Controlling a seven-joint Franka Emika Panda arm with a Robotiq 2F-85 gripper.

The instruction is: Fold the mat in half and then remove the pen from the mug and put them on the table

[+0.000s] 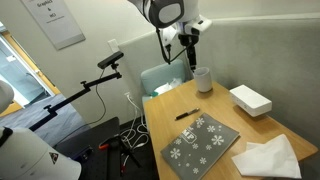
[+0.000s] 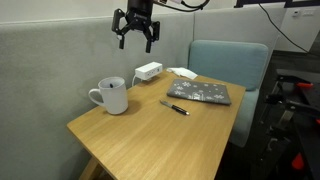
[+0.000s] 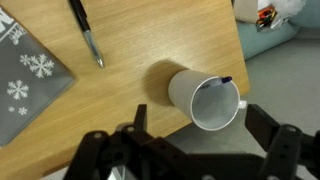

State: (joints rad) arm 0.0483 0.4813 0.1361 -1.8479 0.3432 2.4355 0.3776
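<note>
A white mug (image 1: pixel 202 78) stands upright near the table's back edge and shows in both exterior views (image 2: pixel 113 96). A dark pen (image 1: pixel 187 114) lies on the wood between the mug and the grey snowflake mat (image 1: pixel 200 140). The pen (image 2: pixel 174 106) and the mat (image 2: pixel 200 92) also show in an exterior view. My gripper (image 2: pixel 135 32) hangs open and empty well above the mug. In the wrist view the mug (image 3: pixel 208 97) lies between my spread fingers (image 3: pixel 200 130), with a small blue bit at its rim. The pen (image 3: pixel 86 35) and a corner of the mat (image 3: pixel 25 80) are at the upper left.
A white box (image 1: pixel 250 98) and a crumpled white cloth (image 1: pixel 268 157) lie on the table (image 1: pixel 160 115) beside the mat. A teal chair (image 2: pixel 230 62) stands at one table end. A grey wall runs behind the mug. A camera tripod (image 1: pixel 100 75) stands off the table.
</note>
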